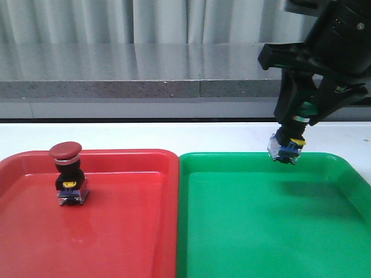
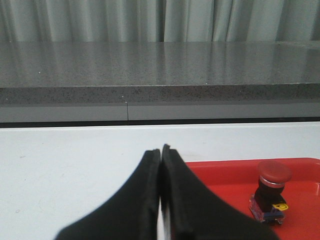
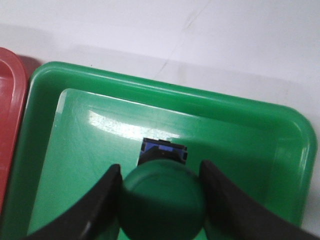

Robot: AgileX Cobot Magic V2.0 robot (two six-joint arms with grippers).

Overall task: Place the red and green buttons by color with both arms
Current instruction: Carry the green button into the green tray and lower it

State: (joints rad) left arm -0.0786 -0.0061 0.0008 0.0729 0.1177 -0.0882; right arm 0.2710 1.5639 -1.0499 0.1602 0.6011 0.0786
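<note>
The red button [image 1: 69, 174] stands upright in the red tray [image 1: 127, 231], toward its far left; it also shows in the left wrist view [image 2: 271, 192]. My right gripper [image 1: 301, 113] is shut on the green button [image 1: 288, 145] and holds it in the air over the far part of the green tray [image 1: 272, 231]. In the right wrist view the green cap [image 3: 162, 200] sits between the two fingers above the tray floor [image 3: 90, 150]. My left gripper [image 2: 161, 150] is shut and empty, over the white table beside the red tray; it is out of the front view.
The two trays lie side by side on a white table [image 1: 174, 136]. A grey ledge [image 1: 145, 87] and a curtain run along the back. The red tray's rim [image 3: 12, 100] lies next to the green tray.
</note>
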